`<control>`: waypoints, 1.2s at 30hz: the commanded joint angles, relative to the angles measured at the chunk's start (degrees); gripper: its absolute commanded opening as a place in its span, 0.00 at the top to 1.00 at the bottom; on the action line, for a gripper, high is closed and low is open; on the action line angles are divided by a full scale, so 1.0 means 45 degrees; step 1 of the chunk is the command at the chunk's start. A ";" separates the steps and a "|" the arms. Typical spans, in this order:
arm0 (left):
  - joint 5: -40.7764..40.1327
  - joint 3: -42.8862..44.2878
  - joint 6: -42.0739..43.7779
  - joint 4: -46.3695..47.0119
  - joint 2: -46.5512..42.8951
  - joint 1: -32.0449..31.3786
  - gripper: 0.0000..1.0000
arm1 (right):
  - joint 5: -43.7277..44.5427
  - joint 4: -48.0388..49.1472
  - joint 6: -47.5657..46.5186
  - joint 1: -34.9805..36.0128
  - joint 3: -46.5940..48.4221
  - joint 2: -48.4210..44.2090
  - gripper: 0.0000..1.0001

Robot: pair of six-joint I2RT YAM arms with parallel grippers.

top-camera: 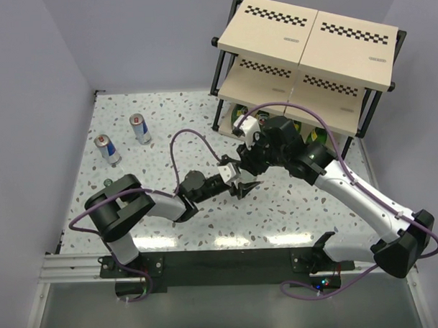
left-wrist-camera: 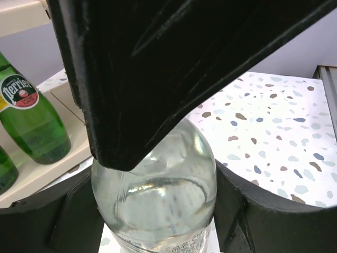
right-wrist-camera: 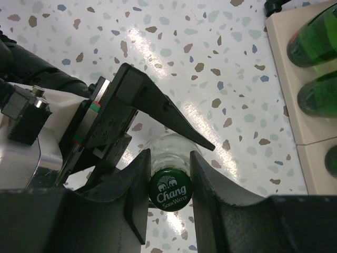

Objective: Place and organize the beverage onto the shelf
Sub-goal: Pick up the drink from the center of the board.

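A clear bottle (left-wrist-camera: 158, 195) with a green "Chang" cap (right-wrist-camera: 169, 190) is held upright above the table between both grippers. My left gripper (left-wrist-camera: 157, 211) is shut on its body, one finger on each side. My right gripper (right-wrist-camera: 169, 176) is above it, shut on its cap. In the top view the left gripper (top-camera: 241, 181) and the right gripper (top-camera: 249, 163) meet in front of the shelf (top-camera: 308, 38), and the bottle is mostly hidden. Green bottles (left-wrist-camera: 29, 121) stand on the shelf's bottom board (right-wrist-camera: 295, 126). Two blue-and-silver cans (top-camera: 138, 128) stand at the far left.
The shelf's black tube frame (top-camera: 220, 81) stands just behind the grippers. More green bottles (right-wrist-camera: 316, 39) line the bottom board's front edge. The second can (top-camera: 108, 148) stands near the left wall. Purple cables loop above both arms.
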 commanded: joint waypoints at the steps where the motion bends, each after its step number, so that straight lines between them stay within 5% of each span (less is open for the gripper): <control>1: -0.0365 0.0234 0.0126 0.0774 -0.0374 -0.0030 1.00 | -0.0790 0.1196 -0.0381 -0.0056 0.0847 -0.0789 1.00; 3: -0.0793 -0.0196 -0.0069 0.1163 -0.0627 0.0009 1.00 | -0.1181 0.1078 -0.0752 -0.0134 0.0905 -0.0847 0.91; 8: -0.1244 -0.0880 -0.0616 0.1693 -0.0999 0.0243 1.00 | -0.2800 0.0259 -0.2174 -0.0271 0.1256 -0.0945 0.03; 15: -0.1928 -0.1037 -0.0909 0.1150 -0.2012 0.0575 1.00 | -0.2434 -0.1168 -0.3370 -0.1362 0.2234 -0.1802 0.01; 19: -0.2202 -0.0239 -0.0949 -0.0744 -0.2892 0.1081 1.00 | -0.2627 -0.0935 -0.3350 -0.2963 0.0873 -0.2699 0.01; 29: -0.1714 0.4230 -0.0832 -0.5586 -0.3090 0.2469 1.00 | -0.4947 -0.0699 -0.4558 -0.4568 -0.2199 -0.3737 0.01; 36: -0.1460 0.6910 -0.0734 -0.7075 -0.1900 0.3114 1.00 | -0.5889 -0.0895 -0.5069 -0.5153 -0.2766 -0.3797 0.01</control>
